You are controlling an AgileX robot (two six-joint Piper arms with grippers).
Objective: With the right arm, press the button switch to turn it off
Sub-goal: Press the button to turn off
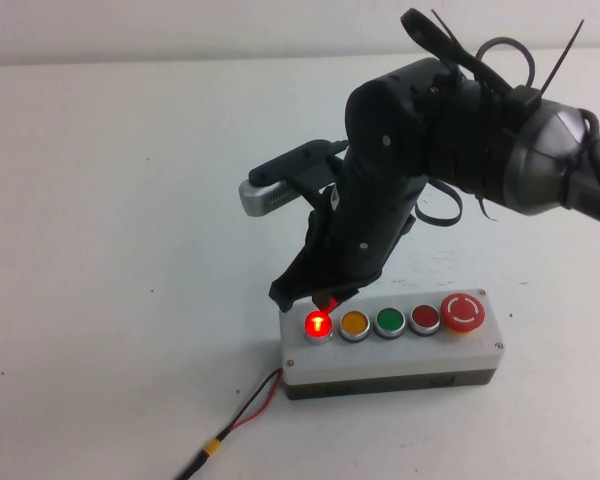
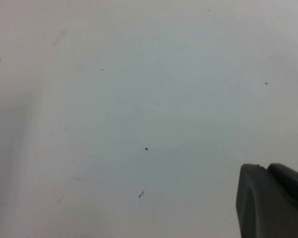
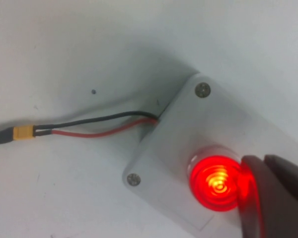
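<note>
1. Two arms: right arm (image 1: 450,130) reaches down over the white box (image 1: 390,362); right gripper (image 1: 315,296) sits just above the button switch (image 1: 317,324), jaw gap cannot be told, holding nothing
2. Left gripper (image 2: 273,201) parked over bare table, opening unclear
3. Button at box's left end glows red: press not finished

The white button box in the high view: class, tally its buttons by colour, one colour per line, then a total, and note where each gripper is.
Red: 3, including the glowing button switch
Yellow: 1
Green: 1
Total: 5
Right gripper over the switch; left gripper above bare table.
</note>
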